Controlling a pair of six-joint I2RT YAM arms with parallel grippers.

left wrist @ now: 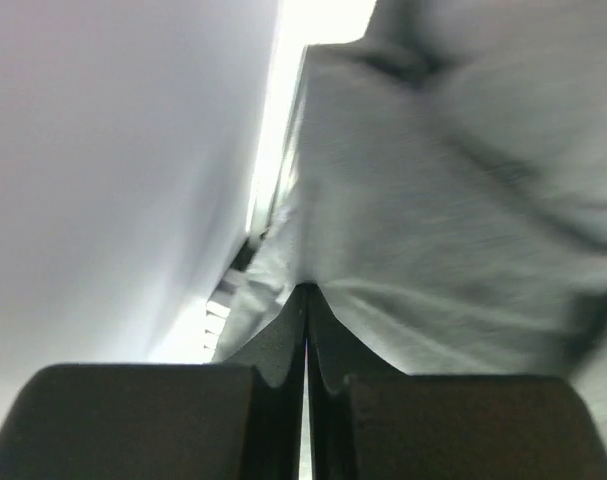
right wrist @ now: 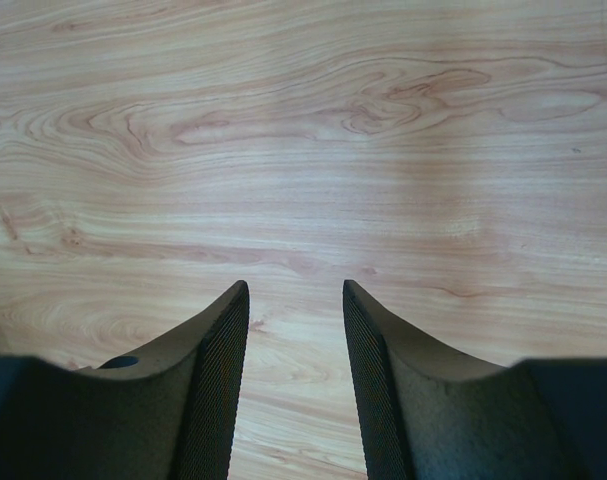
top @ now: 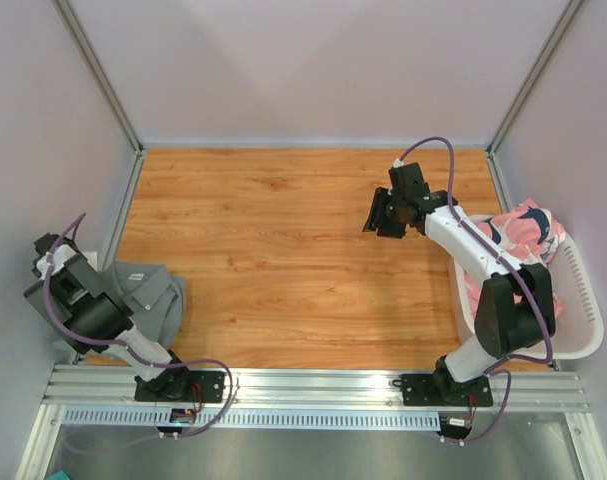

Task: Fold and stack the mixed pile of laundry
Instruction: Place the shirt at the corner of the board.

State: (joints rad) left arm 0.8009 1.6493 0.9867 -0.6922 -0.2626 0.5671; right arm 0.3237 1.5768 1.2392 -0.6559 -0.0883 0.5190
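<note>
A grey garment (top: pixel 148 295) lies folded at the table's left edge; it fills the right part of the left wrist view (left wrist: pixel 433 200). My left gripper (top: pixel 101 270) is at its near-left corner, shut, with the cloth pinched at the fingertips (left wrist: pixel 306 290) and folds running out from them. A pink garment with a dark-and-white pattern (top: pixel 528 230) sits in the basket at the right. My right gripper (top: pixel 381 228) hovers open and empty over bare wood right of centre, and its own view shows only wood between its fingers (right wrist: pixel 295 288). The blue and orange garments are out of view.
A white slotted plastic basket (top: pixel 583 300) stands at the table's right edge beside the right arm. Grey walls close in the table on the left, back and right. A metal rail (top: pixel 313 385) runs along the near edge.
</note>
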